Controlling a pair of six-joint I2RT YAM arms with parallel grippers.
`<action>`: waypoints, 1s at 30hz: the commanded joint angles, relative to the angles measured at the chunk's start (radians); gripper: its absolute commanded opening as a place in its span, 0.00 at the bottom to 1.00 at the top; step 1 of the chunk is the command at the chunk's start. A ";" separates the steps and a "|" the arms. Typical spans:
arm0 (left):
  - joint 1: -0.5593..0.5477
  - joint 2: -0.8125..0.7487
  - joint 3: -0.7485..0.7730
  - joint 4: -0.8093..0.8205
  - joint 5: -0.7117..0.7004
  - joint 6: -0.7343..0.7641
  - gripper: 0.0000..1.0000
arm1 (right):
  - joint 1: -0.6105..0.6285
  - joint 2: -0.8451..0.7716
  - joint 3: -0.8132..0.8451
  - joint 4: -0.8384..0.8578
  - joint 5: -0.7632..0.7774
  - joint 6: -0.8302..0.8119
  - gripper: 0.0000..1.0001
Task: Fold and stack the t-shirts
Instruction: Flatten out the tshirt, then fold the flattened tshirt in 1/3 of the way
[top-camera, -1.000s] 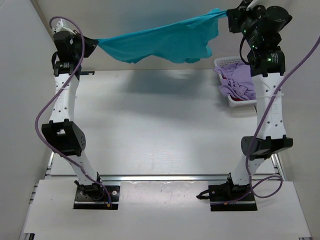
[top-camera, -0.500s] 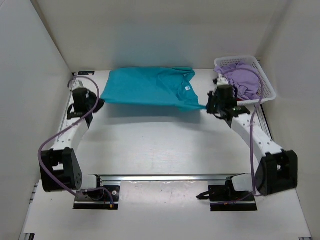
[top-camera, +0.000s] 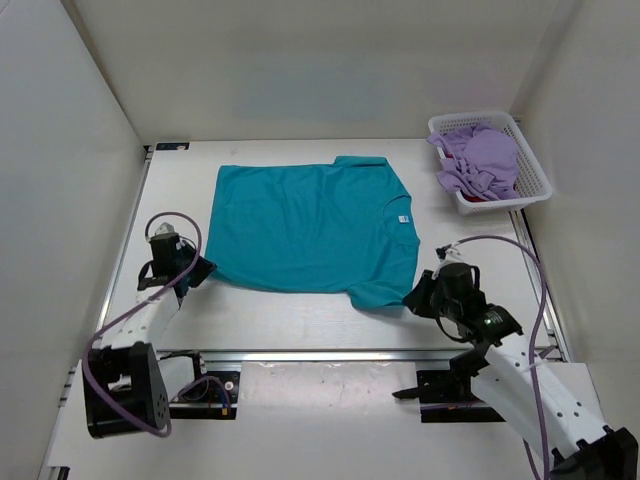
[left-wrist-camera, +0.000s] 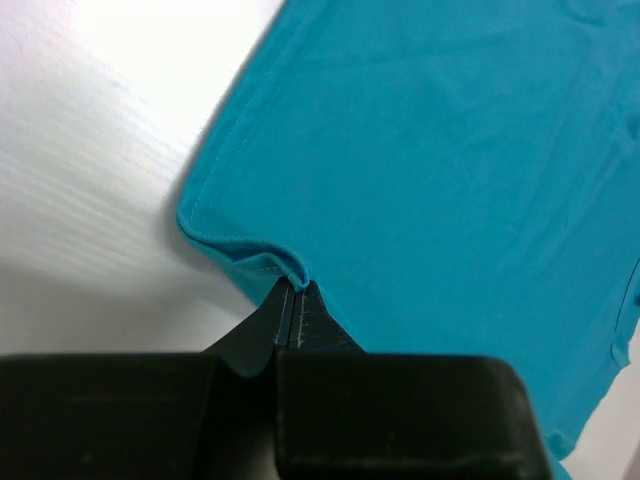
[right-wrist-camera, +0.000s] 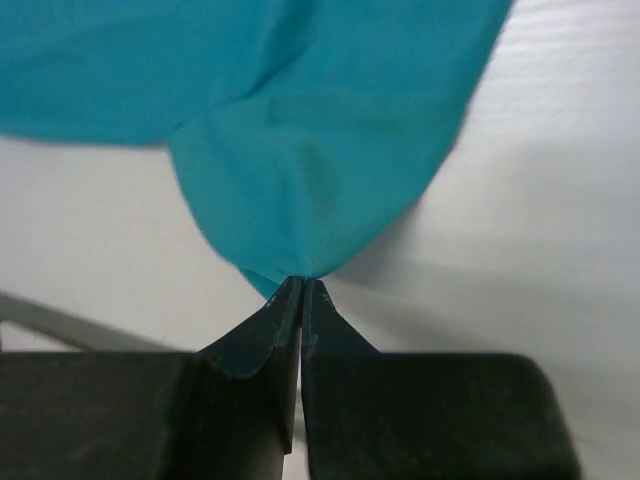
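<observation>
Teal cloth is covering much of the white table (top-camera: 300, 320) in the top view: the teal t-shirt (top-camera: 310, 225) is lying spread flat at the middle of the surface, its collar pointing right and its hem to the left. The left gripper (top-camera: 205, 268) is reaching low over the table and pinching the shirt's near left corner, its jaws closed tight on the cloth. The right gripper (top-camera: 412, 297) is clamping the near right sleeve in the same way. At the far right corner a white mesh basket (top-camera: 530, 160) is sitting, with the lavender t-shirt (top-camera: 485, 155) bunched inside it and a sliver of the dark red t-shirt (top-camera: 480, 198) showing underneath at the near end. Plain pale walls (top-camera: 70, 150) are enclosing the table on the left, far and right sides, and a metal rail (top-camera: 330, 355) is running along its near edge.

In the left wrist view, the black fingers (left-wrist-camera: 318, 322) are pressing together on a small pucker of the hemmed corner, while the rest of the teal cloth is lying smooth on the bright, faintly grained tabletop.

In the right wrist view, the fingers (right-wrist-camera: 330, 325) are squeezing a gathered point of teal fabric, which is fanning out away from them and casting a soft shadow on the white surface.
</observation>
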 joint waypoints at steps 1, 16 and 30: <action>-0.045 -0.096 0.015 -0.045 -0.055 0.068 0.00 | 0.106 -0.049 -0.009 -0.053 0.007 0.154 0.00; 0.010 0.120 0.134 0.096 0.000 -0.113 0.00 | -0.211 0.421 0.340 0.160 -0.110 -0.168 0.00; 0.027 0.345 0.257 0.166 -0.026 -0.147 0.00 | -0.223 0.875 0.652 0.310 -0.097 -0.229 0.00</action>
